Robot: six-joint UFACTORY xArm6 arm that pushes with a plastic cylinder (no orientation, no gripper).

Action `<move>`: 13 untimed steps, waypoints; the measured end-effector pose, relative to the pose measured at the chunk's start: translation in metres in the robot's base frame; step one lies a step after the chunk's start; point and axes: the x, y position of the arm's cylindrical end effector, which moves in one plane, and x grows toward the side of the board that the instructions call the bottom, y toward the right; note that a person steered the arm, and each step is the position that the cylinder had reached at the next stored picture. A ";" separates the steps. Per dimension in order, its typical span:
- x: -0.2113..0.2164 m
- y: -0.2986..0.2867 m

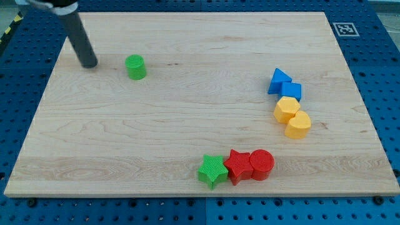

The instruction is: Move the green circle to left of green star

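While my tip (89,62) sits left of green circle (135,67), apart | no jaws, bare rod | green star (212,171) far lower-right | placement suits a rightward-downward push.

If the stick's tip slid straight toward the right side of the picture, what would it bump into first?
My tip would probably meet the green circle first; it sits just to the view's right at nearly the same level, with bare board between them. Nothing else lies in that line.
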 end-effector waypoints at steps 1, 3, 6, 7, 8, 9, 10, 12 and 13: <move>-0.001 0.054; 0.099 0.160; 0.128 0.166; 0.124 0.138; 0.148 0.126; 0.191 0.129; 0.197 0.128; 0.198 0.082; 0.224 0.082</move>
